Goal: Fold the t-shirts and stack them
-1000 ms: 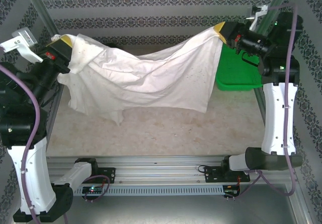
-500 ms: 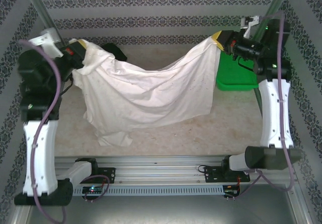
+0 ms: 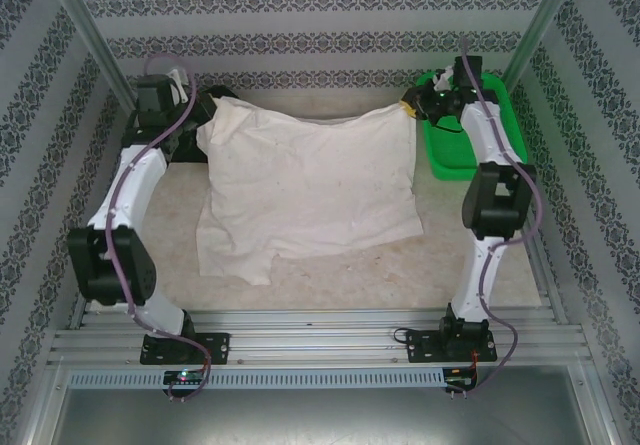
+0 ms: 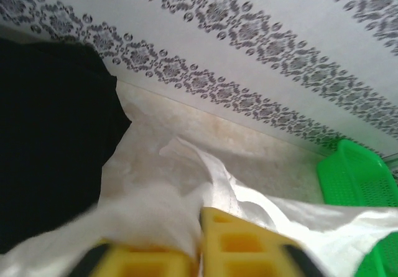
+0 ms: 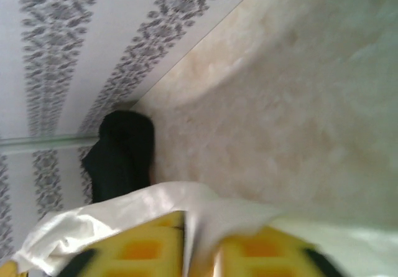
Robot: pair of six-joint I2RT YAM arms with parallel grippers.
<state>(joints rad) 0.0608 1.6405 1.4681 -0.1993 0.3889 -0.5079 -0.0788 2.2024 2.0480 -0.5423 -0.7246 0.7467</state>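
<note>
The cream shirt [image 3: 310, 185] lies spread over the middle of the table [image 3: 350, 270] in the top view. Its lower part is flat, with faint specks on it, and one corner trails toward the lower left. Its upper edge sags in a shallow curve between two raised corners, one at the upper left and one at the upper right, and each corner runs into a hand. At the bottom edge of the left wrist view, the left hand [image 4: 198, 243] shows two yellow fingers [image 4: 242, 246] close side by side. Cream cloth is draped over one finger and lies in the narrow gap. I cannot tell whether the fingers are pinching the cloth or just loose around it. At the bottom of the right wrist view, the right hand [image 5: 198, 233] looks much the same, with a fold of the shirt running down between its yellow fingers [image 5: 137, 249]. Again I cannot tell if that is a clamp or a slack hold. The black shirt [image 4: 50, 140] is bunched at the left of the left wrist view, with the cream cloth lapping its edge. In the top view it sits at the upper left, behind the cream shirt's corner and near the back wall [image 3: 320, 25]. A green basket [image 3: 505, 115] stands at the upper right of the top view, just beside the shirt's right corner, and the right arm reaches up along it.
</note>
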